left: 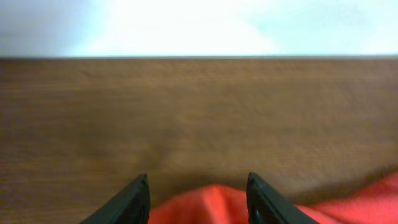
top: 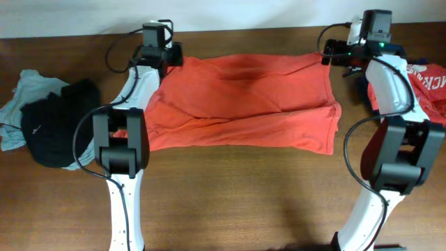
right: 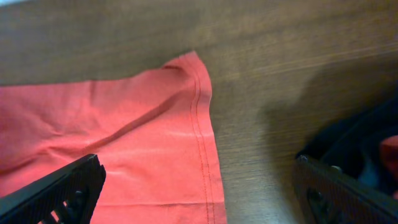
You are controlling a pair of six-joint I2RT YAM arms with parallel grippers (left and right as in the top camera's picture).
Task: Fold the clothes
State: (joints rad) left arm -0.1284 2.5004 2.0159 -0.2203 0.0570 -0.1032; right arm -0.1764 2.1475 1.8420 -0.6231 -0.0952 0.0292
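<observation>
The orange-red T-shirt [top: 244, 101] is lying spread wide across the far middle of the wooden table [top: 230, 202], wrinkled, with a long crease running across it (a stitched hem is showing at its far right corner). The left gripper [left: 198, 186] is straddling a raised bump of cloth at the far left corner; whether it is pinching, I cannot tell. The right gripper [right: 199, 163] is hanging spread wide over the right corner, holding nothing.

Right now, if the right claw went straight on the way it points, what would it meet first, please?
Most likely the orange-red T-shirt: its hemmed edge lies straight ahead of the open right claw. Bare table lies just beside that edge, so it might land there instead.
</observation>
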